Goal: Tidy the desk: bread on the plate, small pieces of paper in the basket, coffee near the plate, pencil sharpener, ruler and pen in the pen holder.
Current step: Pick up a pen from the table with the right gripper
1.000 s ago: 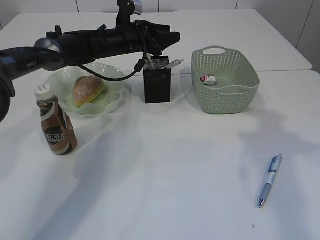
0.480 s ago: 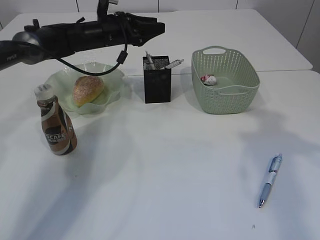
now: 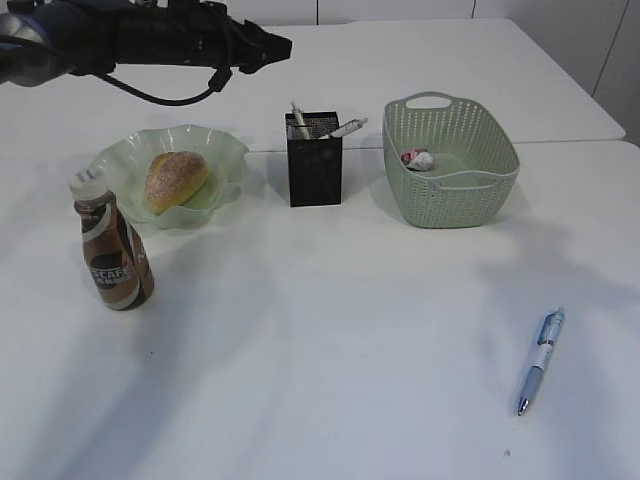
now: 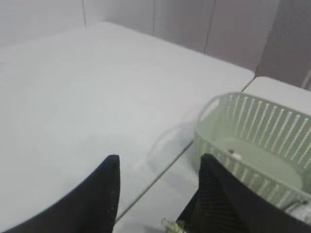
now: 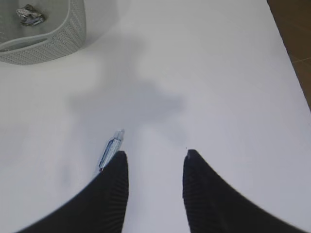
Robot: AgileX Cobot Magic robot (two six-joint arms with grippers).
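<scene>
Both claws released, empty; right claw [image 5: 153, 162] over pen [image 5: 110, 150], open tabletop around.

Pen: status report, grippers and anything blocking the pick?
Left gripper open, empty, high over the table's rear. Right gripper open, empty, above the pen. Pen flat on the table, apart from the holder. Nothing in the way.

I see bread [image 3: 176, 180] on the green plate [image 3: 225, 150], coffee bottle [image 3: 112, 255] upright beside it, crumpled paper [image 3: 417, 159] in the basket [image 3: 480, 190], blue pen [image 3: 539, 361] lying on the worktop [image 3: 330, 330].
</scene>
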